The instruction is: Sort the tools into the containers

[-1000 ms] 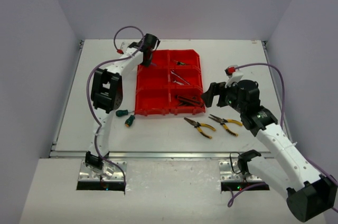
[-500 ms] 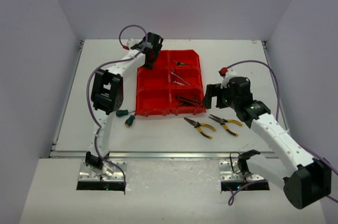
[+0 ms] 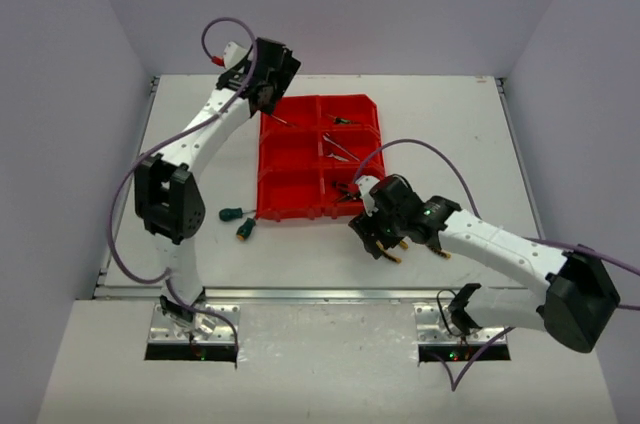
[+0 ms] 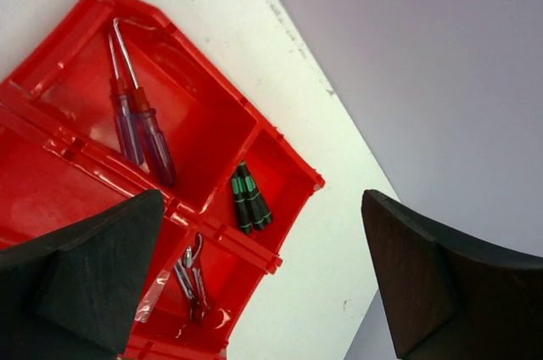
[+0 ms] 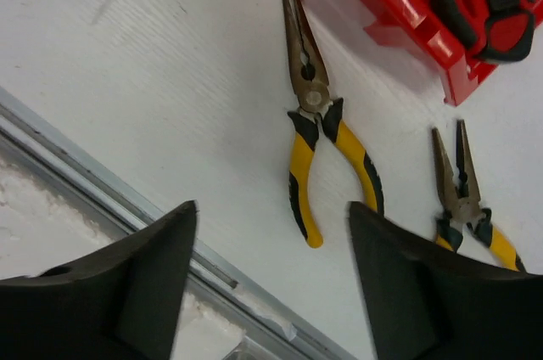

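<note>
Left gripper (image 4: 263, 279) is hovering wide open and empty above red bin's (image 3: 268, 174) far-left corner | right gripper (image 5: 271, 284) is hovering open, empty, over two yellow/black pliers (image 5: 318, 135) lying on table (image 3: 450, 109) beside bin's near-right corner | two green-handled screwdrivers (image 3: 232, 213) are lying on table left of bin.

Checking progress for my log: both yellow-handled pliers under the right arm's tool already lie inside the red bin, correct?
No. The larger yellow-handled pliers and the smaller pair under the right arm's tool lie on the white table, outside the red bin; the right wrist view shows it.
</note>
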